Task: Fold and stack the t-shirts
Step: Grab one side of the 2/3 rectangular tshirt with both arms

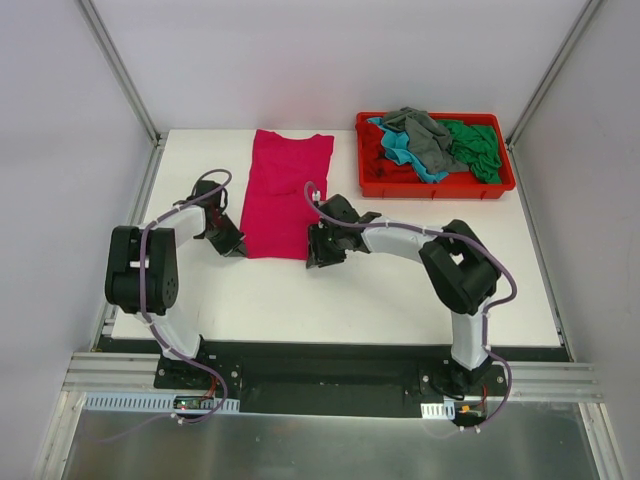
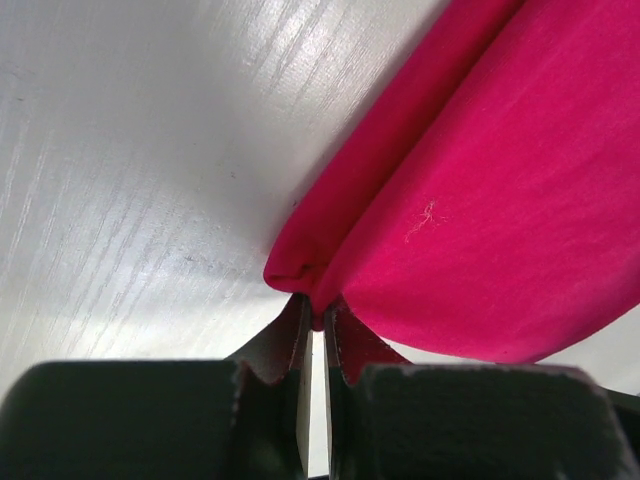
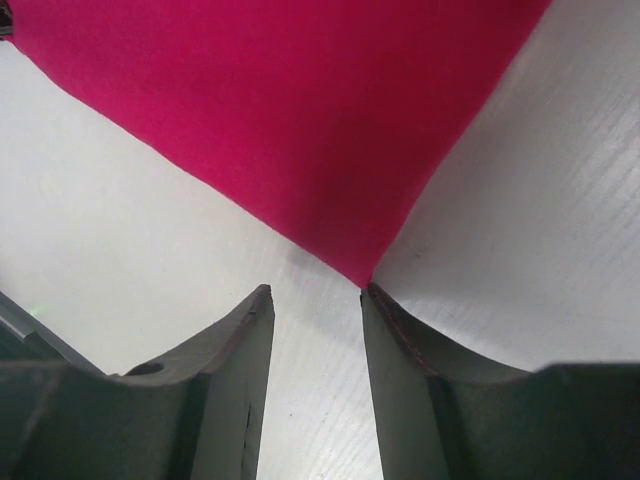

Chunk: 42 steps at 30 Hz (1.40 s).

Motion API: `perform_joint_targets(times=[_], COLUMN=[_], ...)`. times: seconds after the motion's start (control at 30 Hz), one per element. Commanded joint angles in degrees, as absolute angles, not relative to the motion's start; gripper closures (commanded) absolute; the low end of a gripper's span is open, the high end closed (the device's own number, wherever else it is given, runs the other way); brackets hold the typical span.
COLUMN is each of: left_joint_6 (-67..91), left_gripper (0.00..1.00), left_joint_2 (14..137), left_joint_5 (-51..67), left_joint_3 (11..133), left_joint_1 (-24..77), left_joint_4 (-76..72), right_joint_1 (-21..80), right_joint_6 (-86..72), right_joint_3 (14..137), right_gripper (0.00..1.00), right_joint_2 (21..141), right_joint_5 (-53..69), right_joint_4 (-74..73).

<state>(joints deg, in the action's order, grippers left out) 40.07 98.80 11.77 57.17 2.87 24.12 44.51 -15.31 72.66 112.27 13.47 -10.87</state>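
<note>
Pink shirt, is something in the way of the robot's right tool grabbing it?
Nothing visible is. The right tool is open with its tips right at the near corner of the pink shirt, only white table under the gap. The left tool is shut on the other near corner.

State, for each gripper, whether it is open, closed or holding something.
Left gripper: closed, pinching a corner of the pink t-shirt.
Right gripper: open, holding nothing; fingers at the shirt's other near corner.

Black-and-white arms (image 1: 400, 238), seemingly lilac cables (image 1: 514, 284).
</note>
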Motion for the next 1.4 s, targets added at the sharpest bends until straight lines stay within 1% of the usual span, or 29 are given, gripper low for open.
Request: perform_joint_targets(times=[0.0,0.07,0.17,0.2,0.37,0.47,0.53,0.57,0.67,0.73,0.77,0.83,0.87,0.9,1.0,1.07,1.13,1.23,1.37], left_joint_6=[40.8,41.0,41.0,41.0,40.7,40.9,41.0,41.0,40.9,40.9,41.0,42.0,42.5,43.0,43.9,44.7,46.5,49.0,49.8], left_gripper=[1.00,1.00,1.00,1.00,1.00,1.00,1.00,1.00,1.00,1.00,1.00,1.00,1.00,1.00,1.00,1.00,1.00,1.00,1.00], left_joint_2=[98.9,98.7,99.0,98.9,97.5,97.1,96.9,96.9,97.1,97.0,96.8,94.9,93.4,91.3,83.1,77.0,70.0,56.4,38.4], left_joint_5=[9.5,9.3,10.2,10.0,8.7,8.6,8.2,8.1,8.3,8.3,8.3,7.7,7.1,6.5,4.6,5.8,7.9,5.4,3.7], left_joint_3=[53.4,52.8,52.9,52.8,52.8,52.9,52.8,52.8,53.1,53.0,52.8,51.4,50.0,48.0,42.1,37.8,34.0,30.2,30.3], left_joint_1=[2.9,2.9,2.9,2.9,2.9,2.9,2.9,2.9,2.9,2.9,2.9,2.9,3.0,3.1,3.1,3.2,3.3,3.4,3.6], left_joint_4=[25.8,25.2,24.9,24.7,24.3,24.3,24.3,24.3,24.3,24.3,24.3,24.3,24.3,24.2,24.3,24.5,26.9,34.6,45.1], right_joint_1=[45.1,45.0,44.7,44.7,44.6,44.3,43.9,43.6,43.2,43.3,43.5,44.1,44.4,44.8,46.1,47.2,48.4,52.3,56.7], right_joint_6=[-13.3,-12.5,-11.3,-10.8,-8.4,-8.3,-8.4,-8.1,-6.3,-5.1,-4.7,-4.7,-4.4,-4.3,-3.1,-3.9,-4.7,-5.4,-7.3], right_joint_3=[74.4,74.4,75.3,75.6,76.7,76.7,76.4,76.6,76.7,76.3,75.8,74.9,74.1,72.7,68.0,65.0,63.6,60.2,60.3], right_gripper=[0.58,0.58,0.66,0.67,0.67,0.63,0.63,0.65,0.77,0.83,0.88,0.92,0.96,0.97,0.97,0.97,0.97,0.96,0.96], right_joint_2=[114.1,114.1,114.7,114.7,115.9,116.0,115.8,115.9,116.2,116.1,115.9,115.1,114.3,113.0,107.9,104.0,100.2,93.7,89.1], right_joint_5=[10.8,9.2,8.3,8.4,7.3,5.8,4.9,5.0,7.3,11.6,13.6,16.1,17.0,17.7,24.6,27.6,29.8,35.0,41.9], right_joint_4=[-10.5,-10.5,-11.1,-11.1,-11.4,-12.7,-12.7,-12.7,-12.7,-11.3,-10.3,-9.8,-9.8,-9.6,-10.0,-10.7,-14.7,-16.9,-22.4])
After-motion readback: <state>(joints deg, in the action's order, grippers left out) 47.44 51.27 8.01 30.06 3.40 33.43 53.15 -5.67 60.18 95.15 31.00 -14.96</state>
